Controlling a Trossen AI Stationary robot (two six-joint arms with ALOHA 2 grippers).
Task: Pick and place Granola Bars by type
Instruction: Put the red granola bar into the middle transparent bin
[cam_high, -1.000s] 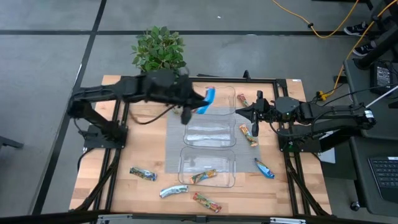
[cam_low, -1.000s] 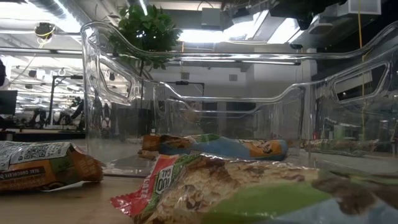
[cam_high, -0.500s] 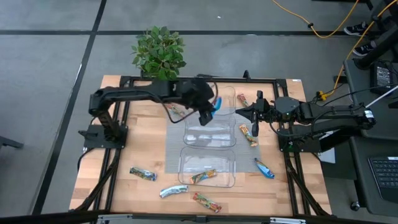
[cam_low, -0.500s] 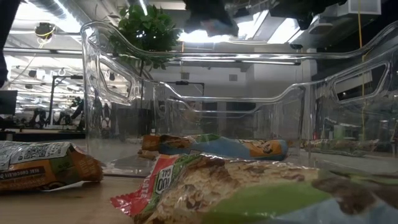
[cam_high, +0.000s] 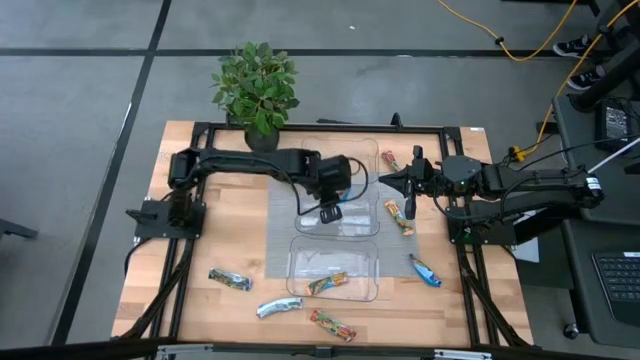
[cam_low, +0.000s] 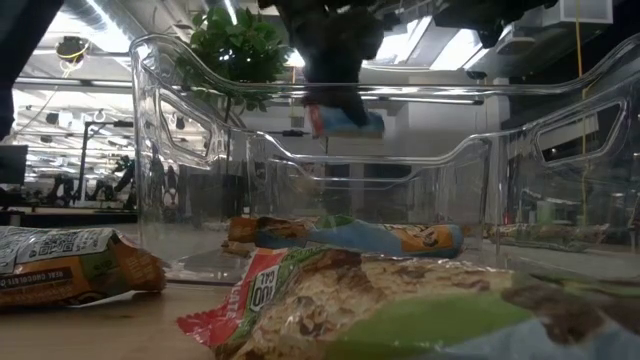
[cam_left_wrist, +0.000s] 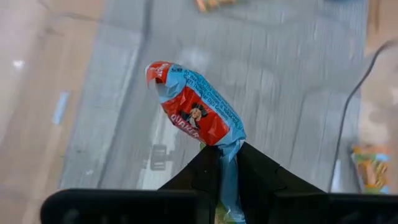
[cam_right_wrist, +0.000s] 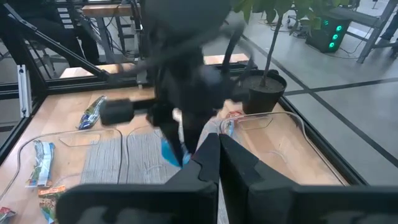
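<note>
My left gripper (cam_high: 330, 208) hovers over the middle clear tray (cam_high: 362, 228), shut on a blue-and-red granola bar (cam_left_wrist: 196, 112). In the low view that bar (cam_low: 345, 122) shows beneath the gripper, above the tray floors. The near tray (cam_high: 300, 268) holds one bar (cam_high: 328, 283) lying flat. Other bars lie flat on the wood: three to the right of the trays (cam_high: 400, 216), (cam_high: 389, 160), (cam_high: 425, 270) and three by the near edge (cam_high: 229, 279), (cam_high: 279, 307), (cam_high: 332, 324). My right gripper (cam_high: 385, 181) waits shut, right of the trays. My left gripper pinches the blue bar near its middle between its two fingers, which point down from above. The bar runs on lengthwise beyond the fingertips. It is lifted clear, touching neither tray nor table.
The far clear tray (cam_high: 372, 150) sits behind the middle one, mostly on bare wood beyond the grey mat (cam_high: 280, 230). A potted plant (cam_high: 257, 85) stands at the far edge. Black frame rails (cam_high: 190, 250) run along the table's left and right sides. Bare wood lies left of the mat.
My left gripper carried the blue bar from over the far tray toward the near edge, and came down over the middle tray. It now shows in the low view with the bar below it. The right arm kept still.
</note>
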